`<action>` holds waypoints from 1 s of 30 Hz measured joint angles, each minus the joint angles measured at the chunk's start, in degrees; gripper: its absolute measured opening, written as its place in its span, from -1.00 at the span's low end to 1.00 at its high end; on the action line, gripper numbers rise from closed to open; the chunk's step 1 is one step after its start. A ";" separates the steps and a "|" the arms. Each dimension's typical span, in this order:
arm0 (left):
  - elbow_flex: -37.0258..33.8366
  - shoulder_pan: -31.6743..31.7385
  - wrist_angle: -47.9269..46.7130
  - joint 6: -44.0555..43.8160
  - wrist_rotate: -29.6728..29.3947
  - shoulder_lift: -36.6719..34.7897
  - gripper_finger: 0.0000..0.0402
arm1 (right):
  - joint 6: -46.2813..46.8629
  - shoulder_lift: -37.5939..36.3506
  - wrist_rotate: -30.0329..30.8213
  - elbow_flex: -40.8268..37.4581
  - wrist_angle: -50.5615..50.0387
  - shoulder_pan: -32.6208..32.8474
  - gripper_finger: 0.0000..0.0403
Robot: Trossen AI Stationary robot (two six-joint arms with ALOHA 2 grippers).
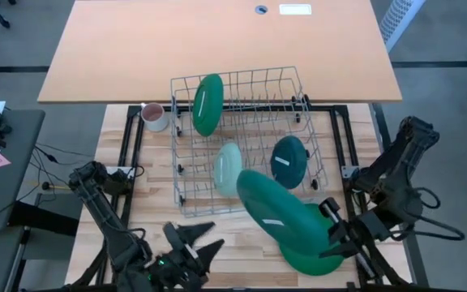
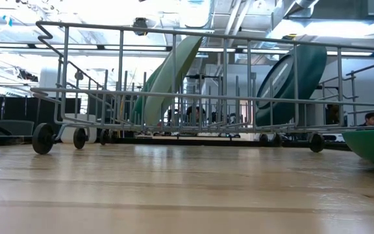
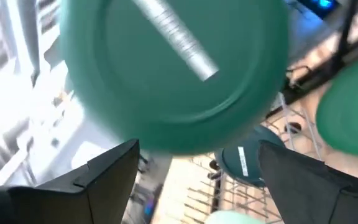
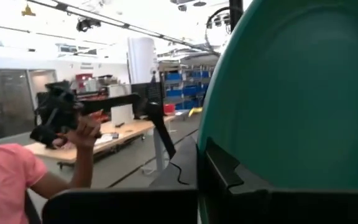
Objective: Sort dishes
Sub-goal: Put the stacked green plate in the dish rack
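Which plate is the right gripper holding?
The large dark green plate, tilted above the table beside the rack, clamped by the right gripper.

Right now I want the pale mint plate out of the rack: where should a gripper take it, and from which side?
Pinch the pale mint plate's upper rim, coming straight down from above. It stands on edge, leaning between the rack's wires, so only that rim is free. The open left gripper looks likelier; the right gripper is shut on a large dark green plate.

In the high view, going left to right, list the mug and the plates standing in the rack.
Mug → dark green plate → pale mint plate → dark teal plate.
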 joint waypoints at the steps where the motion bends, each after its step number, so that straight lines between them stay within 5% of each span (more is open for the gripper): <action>1: 0.00 -0.20 -0.02 -2.13 -1.62 -0.66 0.58 | 0.31 -0.38 -0.01 0.00 -0.84 0.24 -0.98; 8: 0.04 -2.05 -2.26 -21.05 -0.64 -4.54 0.58 | 3.40 -0.82 -0.89 0.00 -7.52 0.75 -0.98; 16: 0.04 -1.96 -11.85 -44.96 19.30 -7.21 0.58 | 4.63 -0.81 -2.98 0.00 -11.19 0.02 -0.98; 30: 0.02 3.24 -20.14 -50.49 23.27 -7.41 0.58 | 7.53 -0.71 -10.52 0.70 -16.85 -0.12 -0.98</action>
